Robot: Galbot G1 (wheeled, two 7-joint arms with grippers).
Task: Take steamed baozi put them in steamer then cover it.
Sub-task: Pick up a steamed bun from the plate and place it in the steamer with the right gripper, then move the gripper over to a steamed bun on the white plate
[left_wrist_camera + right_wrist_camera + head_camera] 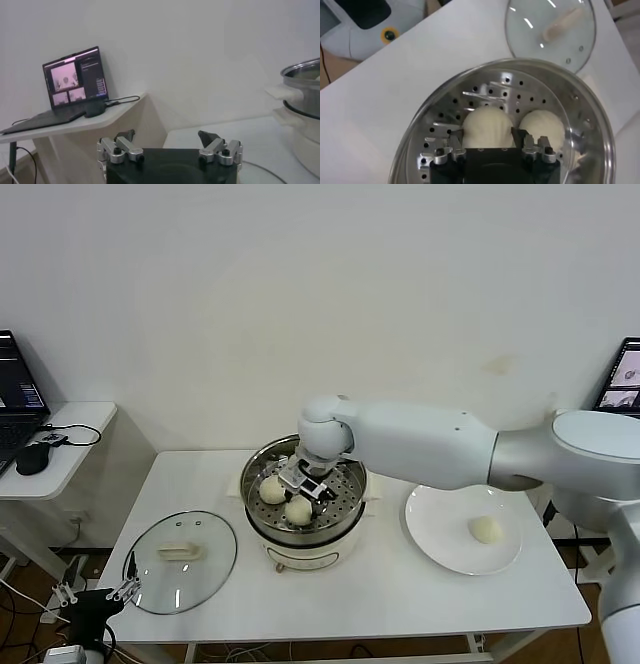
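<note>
The steel steamer (303, 529) stands on its cream base at the table's middle. My right gripper (306, 485) reaches down into it from the right. In the right wrist view its fingers (456, 136) stand open on either side of one cream-white baozi (487, 125), which rests on the perforated tray (445, 107). A second baozi (543, 128) lies right beside it. The head view shows two baozi (272, 489) (298, 511) in the steamer by the gripper, and one more baozi (486, 529) on the white plate (432, 536). My left gripper (96, 597) hangs open and empty off the table's left front corner.
The glass lid (180, 562) with its cream handle lies flat on the table left of the steamer. A side table (70, 446) with a laptop, mouse and cable stands at the far left. The wall is close behind the table.
</note>
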